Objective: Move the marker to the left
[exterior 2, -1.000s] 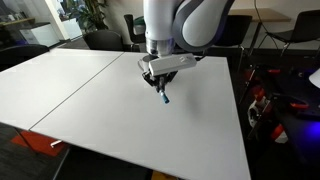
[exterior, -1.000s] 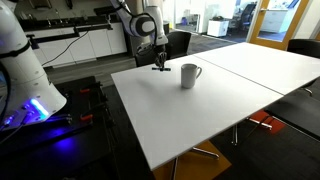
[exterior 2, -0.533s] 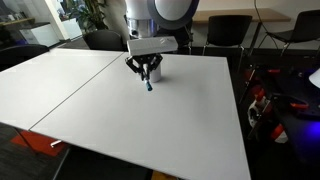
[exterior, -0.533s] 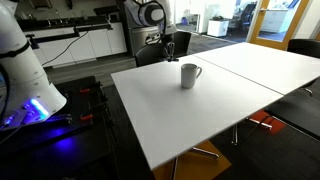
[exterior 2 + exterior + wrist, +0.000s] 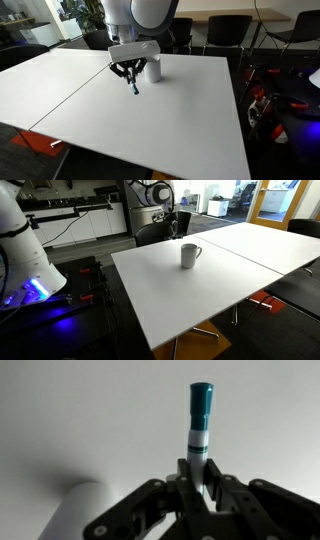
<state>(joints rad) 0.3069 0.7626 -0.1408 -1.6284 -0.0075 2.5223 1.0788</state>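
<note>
Wrist view looks along the pincer (image 5: pixel 200 485). Its dark fingers (image 5: pixel 165 500) are clenched on the marker (image 5: pixel 200 420), one on each side of the lower barrel. The marker sticks straight out beyond the fingertips and shows a white band and then a teal cap at the far end. Beside the pincer a pale rounded shape (image 5: pixel 80 510) lies blurred, and it is the white mug.

In an exterior view the pincer (image 5: pixel 132 72) hangs over the white table (image 5: pixel 200 130), with the marker (image 5: pixel 135 88) pointing down from it, teal tip lowest. The white mug (image 5: pixel 154 68) stands on the table just behind the pincer. Beyond the pincer, past the table, stand dark chairs (image 5: pixel 225 30).
</note>
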